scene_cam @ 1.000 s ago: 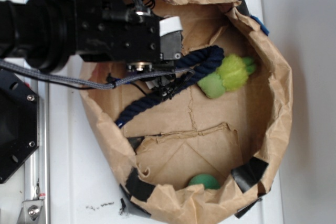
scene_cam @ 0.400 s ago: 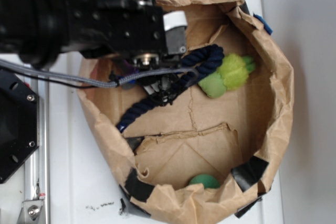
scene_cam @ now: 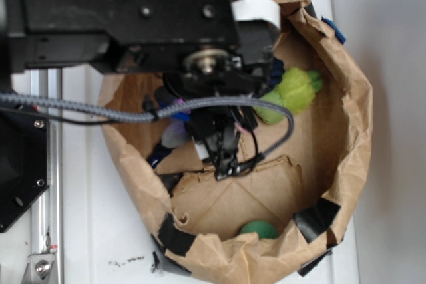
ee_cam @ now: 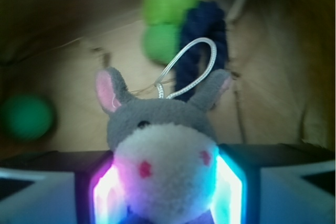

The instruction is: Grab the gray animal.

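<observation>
From outside, the paper bag (scene_cam: 346, 98) is half covered by the arm. The lime toy (scene_cam: 296, 91) peeks past it. Only the wrist camera shows the gripper (ee_cam: 165, 192) pinching the gray animal (ee_cam: 163, 150) between its 2 glowing fingers (ee_cam: 107, 192).

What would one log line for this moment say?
end effector: shut on gray animal | place: inside paper bag | nearby: navy rope, lime toy, green ball untouched | task: animal gripped
</observation>
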You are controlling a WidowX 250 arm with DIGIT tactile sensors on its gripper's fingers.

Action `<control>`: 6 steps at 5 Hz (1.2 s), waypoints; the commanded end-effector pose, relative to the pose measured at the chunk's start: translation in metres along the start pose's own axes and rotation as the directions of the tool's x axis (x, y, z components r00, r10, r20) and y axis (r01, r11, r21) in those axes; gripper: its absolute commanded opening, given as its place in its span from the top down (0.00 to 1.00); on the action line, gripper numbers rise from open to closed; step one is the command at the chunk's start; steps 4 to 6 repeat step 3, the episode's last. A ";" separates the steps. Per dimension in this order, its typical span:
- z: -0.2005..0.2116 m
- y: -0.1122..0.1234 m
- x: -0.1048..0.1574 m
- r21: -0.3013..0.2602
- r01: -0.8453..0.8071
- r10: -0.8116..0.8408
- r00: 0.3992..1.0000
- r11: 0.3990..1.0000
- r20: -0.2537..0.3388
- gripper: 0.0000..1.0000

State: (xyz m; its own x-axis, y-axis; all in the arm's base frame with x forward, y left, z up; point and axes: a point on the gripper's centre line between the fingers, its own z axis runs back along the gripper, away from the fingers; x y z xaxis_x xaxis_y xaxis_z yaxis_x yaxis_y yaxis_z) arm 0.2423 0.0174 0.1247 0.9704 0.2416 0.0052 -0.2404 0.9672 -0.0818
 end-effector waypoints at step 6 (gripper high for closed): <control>0.041 0.002 0.015 -0.025 0.160 -0.154 0.975 0.987 0.161 1.00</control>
